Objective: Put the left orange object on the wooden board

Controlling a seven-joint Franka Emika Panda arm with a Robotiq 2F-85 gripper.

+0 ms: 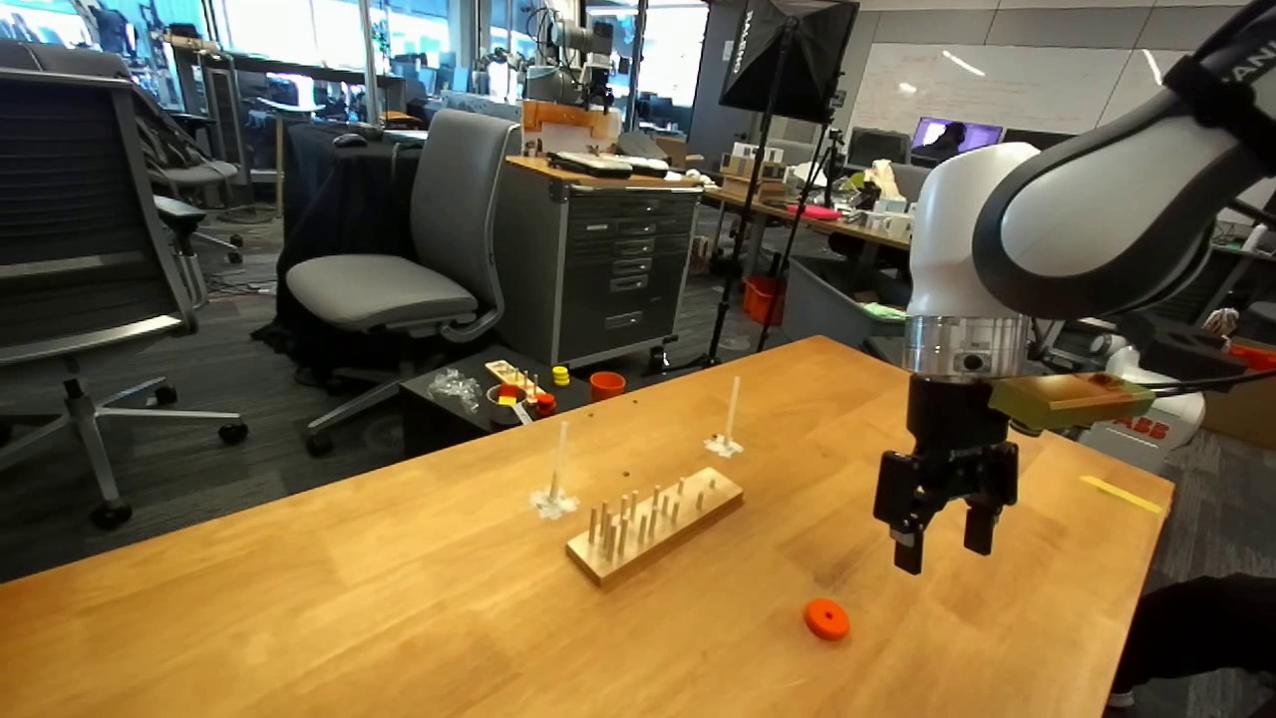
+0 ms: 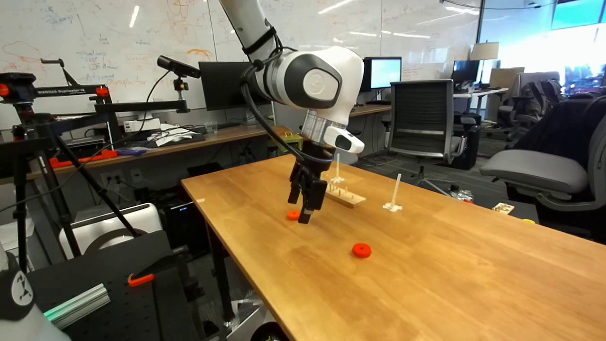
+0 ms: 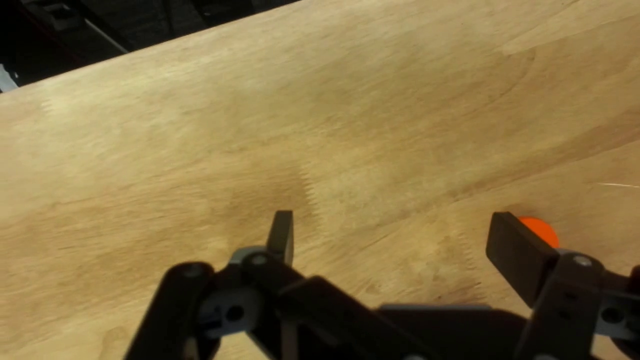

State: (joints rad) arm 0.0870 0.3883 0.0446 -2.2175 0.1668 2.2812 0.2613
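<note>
Gripper (image 1: 943, 554) spread wide, hanging above the surface (image 1: 349, 618); left orange object (image 1: 826, 619) lies on the surface near and below it, partly masked by the gripper in the wrist view, redder piece (image 2: 361, 250) well apart, wooden board (image 1: 688, 517) farther off with upright pegs (image 1: 623, 537) crowding its top, 2 thin posts (image 1: 559, 459) standing just past it. The object sits flat, centre hole up, round in outline; board's long axis roughly parallels the posts' line. Legible: "ABB" on a white robot (image 1: 1141, 429), "Duplicator" on a machine frame (image 2: 71, 91); handwriting on the whiteboard (image 2: 113, 47) too small to read.
</note>
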